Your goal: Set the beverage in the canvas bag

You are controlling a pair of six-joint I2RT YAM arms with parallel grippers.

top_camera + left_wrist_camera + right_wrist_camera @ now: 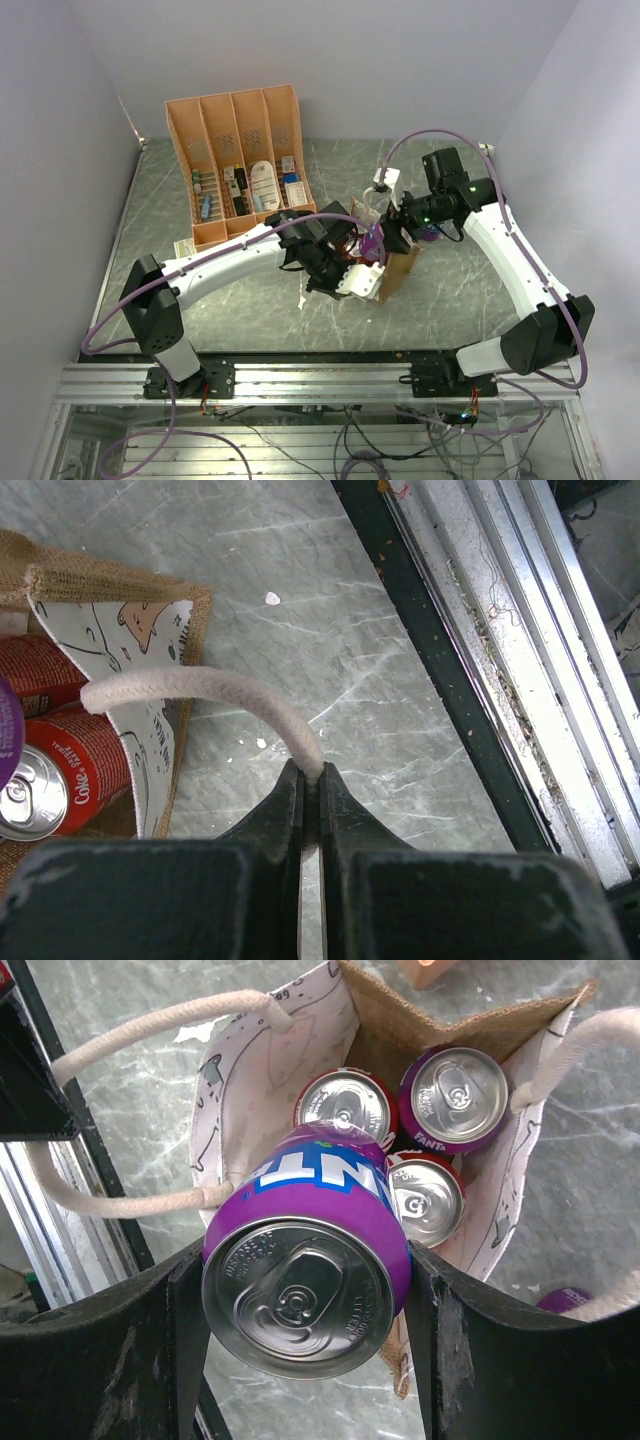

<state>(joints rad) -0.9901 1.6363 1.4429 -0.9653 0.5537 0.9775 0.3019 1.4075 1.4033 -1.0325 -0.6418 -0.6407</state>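
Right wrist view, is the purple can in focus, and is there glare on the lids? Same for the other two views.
Right wrist: the purple Fanta can is sharp, its lid showing only a soft sheen; the canvas bag below is clear too. Left wrist: the cream handle is crisp, the left gripper slightly soft up close. Top external: even light, faint shadows, small details soft.

At least four cans [300, 1300] [345, 1110] [455, 1095] [425, 1200], one canvas bag [400, 1020].

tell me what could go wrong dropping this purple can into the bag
1. Three cans already crowd the canvas bag; the purple can in the right gripper may land on their tops and tip out.
2. The left gripper pinches only the handle; a slip could let the mouth sag.
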